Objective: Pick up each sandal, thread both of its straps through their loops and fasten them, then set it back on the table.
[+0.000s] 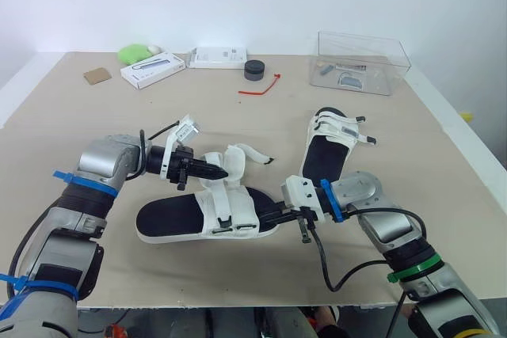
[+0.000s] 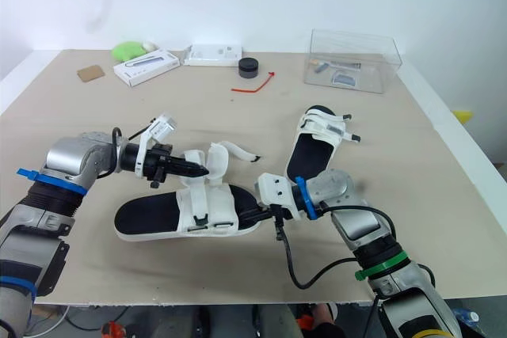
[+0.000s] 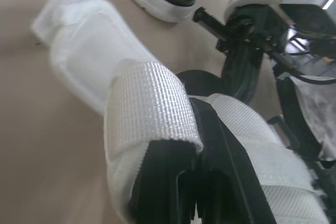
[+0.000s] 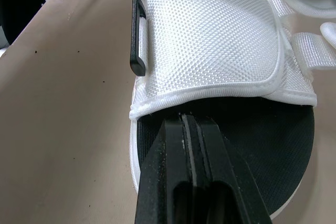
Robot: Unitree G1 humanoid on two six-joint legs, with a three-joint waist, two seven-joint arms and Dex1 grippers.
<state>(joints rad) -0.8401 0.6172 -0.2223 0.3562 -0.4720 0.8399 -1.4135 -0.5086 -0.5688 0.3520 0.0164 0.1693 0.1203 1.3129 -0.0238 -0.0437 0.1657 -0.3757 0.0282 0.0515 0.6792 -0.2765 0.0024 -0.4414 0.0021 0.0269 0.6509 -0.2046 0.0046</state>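
I had the near sandal (image 1: 170,219) lying flat on the table (image 1: 79,132), its long axis running across me, with the bare black heel toward my left arm and the toe toward my right. The left gripper (image 1: 212,170) reached in from the heel side, above the footbed. Its fingers were drawn narrow on the rear strap (image 1: 235,160), which stood up from the sandal with its loose tail lying across the upper toward the near side. In the left wrist view the strap's woven face (image 3: 149,103) lay over one finger, so I judged it pinched rather than just touched. The right gripper (image 1: 273,215) came in along the sandal's axis from the toe end. Its fingers (image 4: 173,182) were pressed together with the tips on the footbed just under the hem of the front upper (image 4: 210,40); I could not tell whether they gripped anything. The black loops (image 4: 137,51) sat on the side of that upper. As I judged it, the next move hinged on carrying the strap from the left gripper across the sandal toward those loops. The right gripper was plainly the nearer one, and it only steadied the toe. Beyond the toe and a little farther from me, the second sandal (image 1: 326,152) lay apart from the near sandal. A red tie (image 1: 261,89), a black puck (image 1: 253,70), two white boxes (image 1: 153,69) and a clear box (image 1: 360,61) sat well beyond it. I judged none of these to be in the strap's path.
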